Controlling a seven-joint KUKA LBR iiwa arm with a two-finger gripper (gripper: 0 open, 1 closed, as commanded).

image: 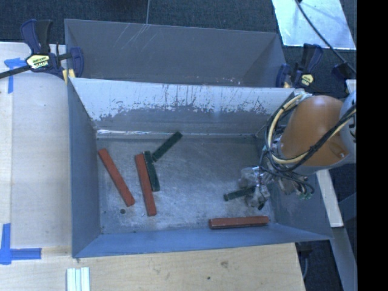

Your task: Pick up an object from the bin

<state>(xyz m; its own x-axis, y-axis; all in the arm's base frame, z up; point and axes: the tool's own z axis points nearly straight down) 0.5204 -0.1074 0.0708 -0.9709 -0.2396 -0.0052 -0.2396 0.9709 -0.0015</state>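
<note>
We saw the gripper (257,190) low over the right part of the floor of the grey bin (182,111), under the arm's orange cover (312,132) and its looped cables; whether it was released or clenched we could not tell. A small dark rod (236,194) lay on the floor just left of it, perhaps touching its tip, though the clutter there was hard to read; nearer still, along the near wall, lay the near red-brown bar (238,222). Well apart, on the left of the floor, lay the left red-brown bar (115,177) and the middle red-brown bar (145,185), both slanting; a short dark green stick (151,173) lay against the middle one, and a longer dark green stick (165,145) slanted off toward the far wall.
</note>
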